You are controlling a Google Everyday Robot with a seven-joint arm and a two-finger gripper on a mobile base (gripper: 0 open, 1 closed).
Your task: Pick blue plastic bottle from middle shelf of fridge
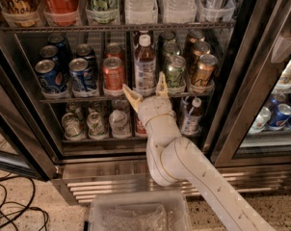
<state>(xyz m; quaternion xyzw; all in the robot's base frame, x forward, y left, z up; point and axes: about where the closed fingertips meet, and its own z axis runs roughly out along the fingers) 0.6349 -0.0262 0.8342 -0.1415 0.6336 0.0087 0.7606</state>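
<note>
At middle shelf [73, 99] front, centre lane: blue plastic bottle [144, 69] stands upright between red can [113, 73] and green can [175, 71]. Gripper [146, 91] sits just below, fingers [162, 84] spread open, empty. Advised: advance squarely, straddle bottle body, avoid nudging cans.

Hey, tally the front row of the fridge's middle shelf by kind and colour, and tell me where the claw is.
blue cans: 2
red can: 1
green can: 1
gold can: 1
blue plastic bottle: 1
Total: 6
The claw is open, in front of the shelf edge just below the bottle.
</note>
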